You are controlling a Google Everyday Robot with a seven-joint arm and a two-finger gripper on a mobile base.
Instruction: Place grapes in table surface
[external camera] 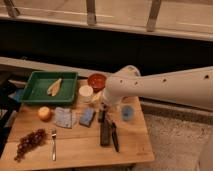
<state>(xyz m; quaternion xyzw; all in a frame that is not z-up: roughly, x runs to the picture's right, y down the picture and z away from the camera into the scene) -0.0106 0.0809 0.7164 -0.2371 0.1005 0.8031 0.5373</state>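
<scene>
The grapes (29, 142), a long bunch of dark red-purple fruit, lie on the table surface (82, 147) at its front left corner, just left of a fork (53, 144). My white arm reaches in from the right over the back middle of the table. My gripper (103, 108) hangs below the arm's rounded end, mostly hidden by it, between a white cup (86, 92) and a blue cup (127, 113). It is far to the right of the grapes and not touching them.
A green tray (30, 95) holding a pale yellow item stands back left. There are also an orange-red bowl (96, 80), a yellow-orange fruit (45, 113), a grey cloth (65, 118), a blue sponge (87, 116) and two black tools (105, 132).
</scene>
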